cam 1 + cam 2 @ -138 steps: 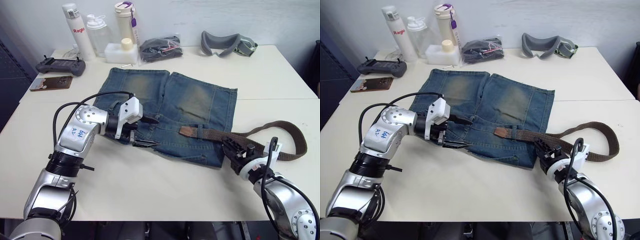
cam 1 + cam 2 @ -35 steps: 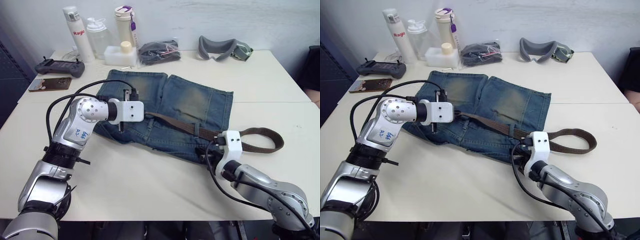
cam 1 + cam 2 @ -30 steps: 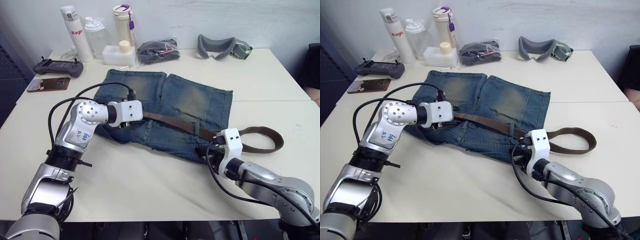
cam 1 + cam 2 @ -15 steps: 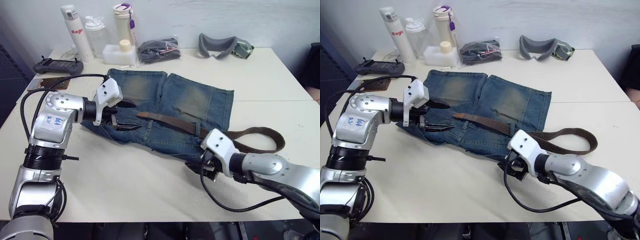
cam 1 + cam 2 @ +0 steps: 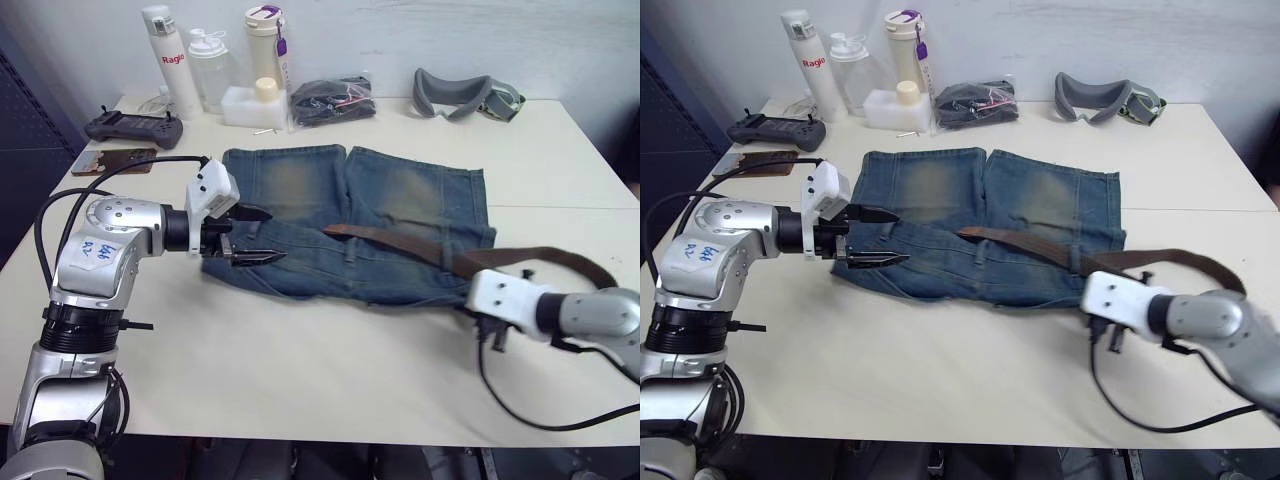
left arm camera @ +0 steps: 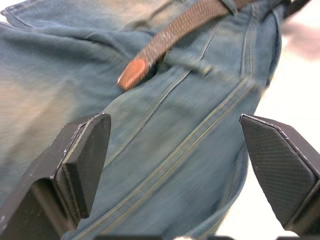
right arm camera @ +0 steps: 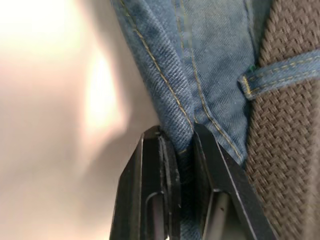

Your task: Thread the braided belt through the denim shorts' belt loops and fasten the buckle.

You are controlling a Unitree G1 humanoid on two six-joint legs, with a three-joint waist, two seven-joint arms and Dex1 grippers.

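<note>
The left gripper (image 5: 252,236) is hovering with fingers spread wide over the left end of the shorts (image 5: 300,190), which are lying flat mid-table (image 5: 300,370). The belt (image 5: 400,243) is running rightward along the waistband under a belt loop (image 7: 280,74). The right gripper (image 7: 177,165) is pinching the shorts' right waistband edge.

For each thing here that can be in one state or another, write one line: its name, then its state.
Left gripper: open, holding nothing.
Right gripper: shut on the shorts' waistband edge.
Denim shorts: lying flat on the table.
Braided belt: partly threaded, passing under a belt loop; leather tip lying free on the denim.
Three bottles: upright, caps on.
</note>
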